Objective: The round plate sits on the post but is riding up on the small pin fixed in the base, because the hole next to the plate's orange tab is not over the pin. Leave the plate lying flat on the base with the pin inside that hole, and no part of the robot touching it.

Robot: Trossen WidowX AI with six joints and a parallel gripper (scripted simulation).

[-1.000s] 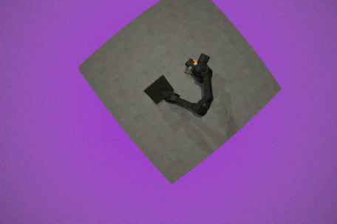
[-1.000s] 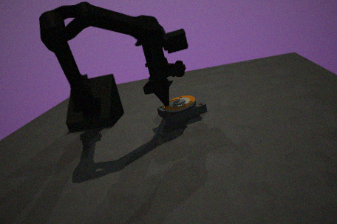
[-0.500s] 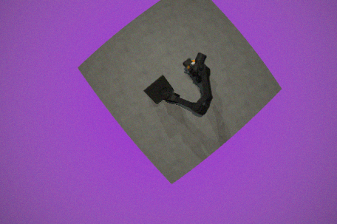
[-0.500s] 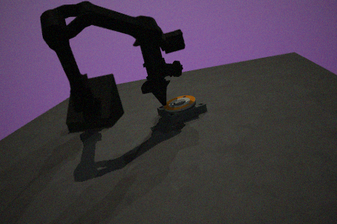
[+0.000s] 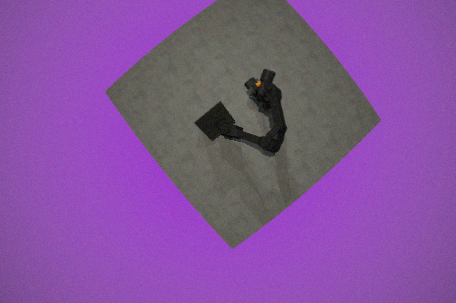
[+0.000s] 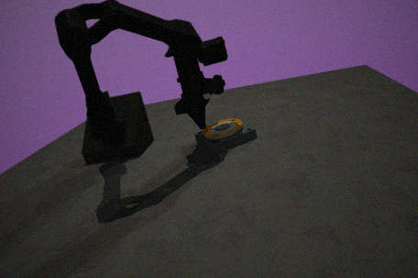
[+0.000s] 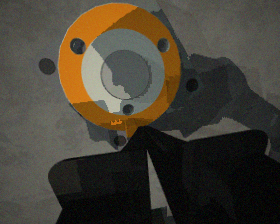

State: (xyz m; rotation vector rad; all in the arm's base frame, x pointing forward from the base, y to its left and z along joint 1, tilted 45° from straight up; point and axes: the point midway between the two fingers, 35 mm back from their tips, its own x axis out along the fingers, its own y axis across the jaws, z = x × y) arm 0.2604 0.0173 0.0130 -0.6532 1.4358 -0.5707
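Gripper (image 7: 147,137) fingers are pressed together with nothing between them, forming one blunt tip that I am using as a pusher rather than a clamp. In the wrist view that tip sits right at the small orange tab (image 7: 127,131) on the near edge of the round plate (image 7: 71,75); I judge this placement lets me nudge the tab sideways and rotate the plate about the post (image 7: 126,75). Contact itself I cannot confirm. Plate sits on the dark base (image 6: 229,138), orange ring around a pale inner band, three holes visible. From the exterior view it appears slightly tilted, so not yet seated on the pin
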